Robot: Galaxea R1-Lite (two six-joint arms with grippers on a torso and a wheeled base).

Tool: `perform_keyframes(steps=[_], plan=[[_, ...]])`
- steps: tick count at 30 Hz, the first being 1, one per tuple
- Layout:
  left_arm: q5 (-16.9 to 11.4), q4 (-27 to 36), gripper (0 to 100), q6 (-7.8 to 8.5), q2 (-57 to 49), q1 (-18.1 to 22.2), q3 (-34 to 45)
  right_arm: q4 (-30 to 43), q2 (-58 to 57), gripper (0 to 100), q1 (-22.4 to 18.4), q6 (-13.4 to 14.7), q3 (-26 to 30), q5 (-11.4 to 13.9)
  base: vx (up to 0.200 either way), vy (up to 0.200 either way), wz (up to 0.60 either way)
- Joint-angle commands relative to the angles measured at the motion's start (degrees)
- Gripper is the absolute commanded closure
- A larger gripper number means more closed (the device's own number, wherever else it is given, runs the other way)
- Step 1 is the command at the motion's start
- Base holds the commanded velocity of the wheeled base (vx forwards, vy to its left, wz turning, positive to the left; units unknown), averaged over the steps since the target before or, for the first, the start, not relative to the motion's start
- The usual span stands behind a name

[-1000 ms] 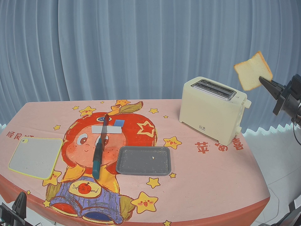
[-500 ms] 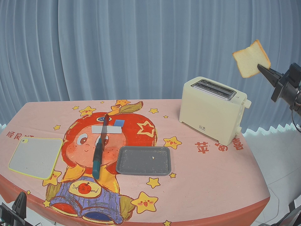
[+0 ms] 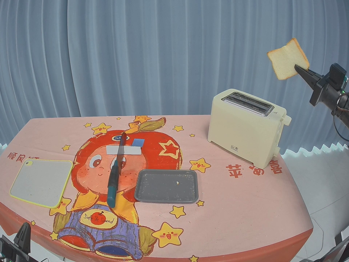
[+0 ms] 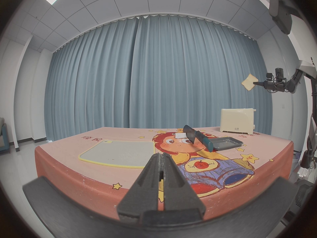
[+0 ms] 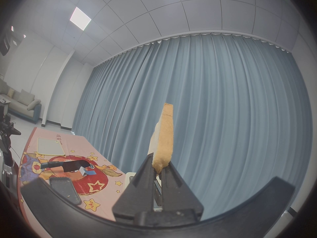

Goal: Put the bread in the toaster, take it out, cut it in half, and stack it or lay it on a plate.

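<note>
While right pincer (image 3: 298, 68), angled upward, pinches bread (image 3: 286, 58) well above toaster (image 3: 247, 126), left pincer (image 4: 160, 158) sits pressed together

The left claw (image 4: 160, 156) and right claw (image 5: 158, 162) are matte black, tapered and wedge-shaped.

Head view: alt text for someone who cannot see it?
The right gripper holds a white, brown-crusted bread slice aloft, up and right of the cream two-slot toaster. On the pink cartoon tablecloth lie a teal-handled knife, a dark grey tray and a yellow-rimmed cutting board.
</note>
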Motion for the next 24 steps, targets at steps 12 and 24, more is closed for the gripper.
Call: perform_keyframes(steps=[12,24], plan=[[0.00,0.03,100,-0.02,-0.93,0.00,1.01,2.09,4.27,100,-1.04,-0.04,-4.73,2.03,0.000,0.000,0.00],[0.00,-0.06,100,-0.02,-0.93,0.00,1.01,10.26,7.34,100,-1.04,-0.21,-10.88,3.61,0.000,0.000,0.00]])
